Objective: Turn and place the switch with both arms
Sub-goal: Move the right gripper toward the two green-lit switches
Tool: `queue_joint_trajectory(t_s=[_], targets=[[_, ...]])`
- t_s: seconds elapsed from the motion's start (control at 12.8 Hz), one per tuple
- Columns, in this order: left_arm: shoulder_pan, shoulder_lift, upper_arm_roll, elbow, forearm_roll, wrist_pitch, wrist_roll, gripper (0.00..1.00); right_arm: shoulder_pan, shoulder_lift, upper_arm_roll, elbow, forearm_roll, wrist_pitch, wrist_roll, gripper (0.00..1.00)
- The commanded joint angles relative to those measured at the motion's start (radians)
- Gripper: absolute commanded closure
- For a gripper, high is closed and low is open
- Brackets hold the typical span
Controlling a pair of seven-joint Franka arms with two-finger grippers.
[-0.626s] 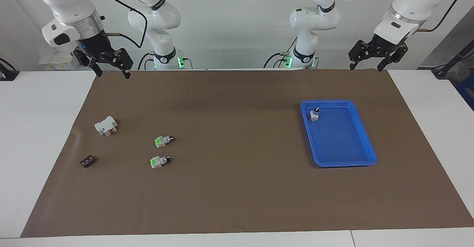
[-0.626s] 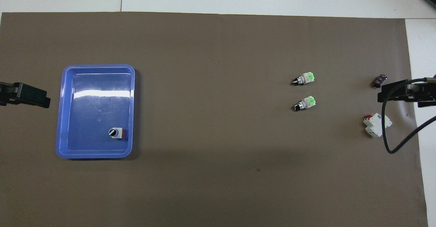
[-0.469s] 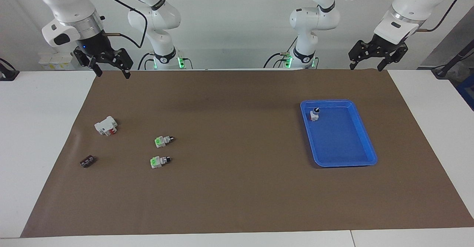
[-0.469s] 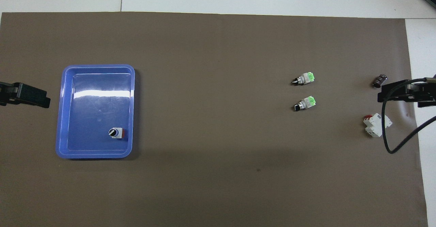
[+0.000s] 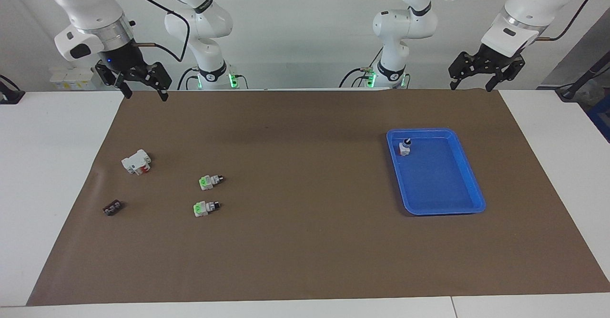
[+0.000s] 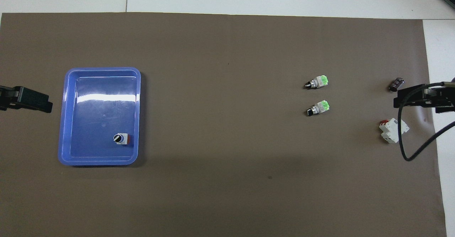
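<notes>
Two switches lie on their sides on the brown mat toward the right arm's end, green ends showing: one and one beside it. A third switch stands knob up in the blue tray, in its corner nearest the robots. My right gripper hangs open and empty, high over the mat's edge at its own end. My left gripper hangs open and empty, high beside the tray at its end.
A white block with a red lever and a small dark part lie on the mat at the right arm's end. White table borders the mat.
</notes>
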Motion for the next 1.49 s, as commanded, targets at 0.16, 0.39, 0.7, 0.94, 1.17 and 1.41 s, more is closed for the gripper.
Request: queue_joint_trajectory(t_s=[0.16,0.39,0.7,0.94,1.17,1.41], targets=[[0.006,-0.028,-0.004,-0.031,0.015,-0.001,-0.009,0.0,0.0,-0.014,0.016,-0.067,-0.016,0.1,0.136,0.0],[0.006,-0.028,-0.005,-0.031,0.015,-0.001,-0.009,0.0,0.017,-0.027,0.024,-0.21,-0.015,0.261,0.188,0.0],[0.006,-0.028,-0.005,-0.031,0.015,0.001,-0.009,0.0,0.075,0.058,0.024,-0.358,0.0,0.515,0.301,0.0],[0.006,-0.028,-0.004,-0.032,0.015,-0.001,-0.01,0.0,0.085,0.178,0.024,-0.4,0.0,0.684,0.485,0.0],[0.004,-0.028,-0.005,-0.032,0.015,0.001,-0.013,0.0,0.069,0.239,0.024,-0.422,0.0,0.751,0.733,0.01],[0.003,-0.03,-0.005,-0.038,0.015,0.002,-0.012,0.0,0.043,0.253,0.024,-0.509,0.005,0.818,0.866,0.01]])
